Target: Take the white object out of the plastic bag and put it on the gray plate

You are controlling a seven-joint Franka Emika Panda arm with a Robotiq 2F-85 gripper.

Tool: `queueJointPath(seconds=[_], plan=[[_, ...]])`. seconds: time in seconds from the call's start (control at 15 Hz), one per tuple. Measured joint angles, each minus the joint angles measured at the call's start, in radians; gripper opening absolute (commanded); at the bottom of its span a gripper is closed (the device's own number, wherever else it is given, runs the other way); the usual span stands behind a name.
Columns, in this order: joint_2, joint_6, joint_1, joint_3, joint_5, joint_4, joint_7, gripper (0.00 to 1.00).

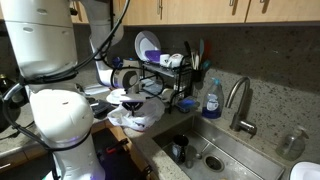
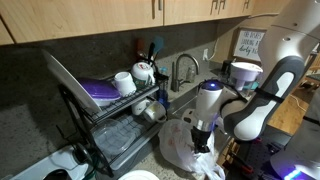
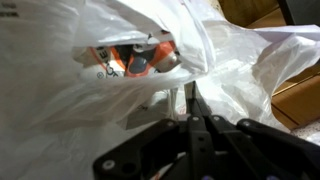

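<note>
The bag [image 1: 137, 118] is seen crumpled on the counter [image 1: 305, 170] beside the sink [image 1: 215, 155], with the arm reaching down onto it from above in both exterior views. In the wrist view the film fills nearly everything, and its mouth is found ahead and to the left of the pincer [image 3: 190, 105]. The pincer is pressed fully together with its tips against the film; whether a fold is trapped between them cannot be told. Inside the mouth an orange-and-white item [image 3: 135, 62] is glimpsed, apart from the tips; it cannot be confirmed as the white object. A reach forward and left is judged necessary.
</note>
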Motion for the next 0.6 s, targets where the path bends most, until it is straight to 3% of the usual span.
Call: queueJointPath(seconds=[0.47, 0.6], plan=[[-0.125, -0.098, 0.005, 0.038, 0.138, 0.002, -0.104, 0.01], [-0.177, -0.155, 0.073, -0.026, 0.163, 0.007, -0.134, 0.01]])
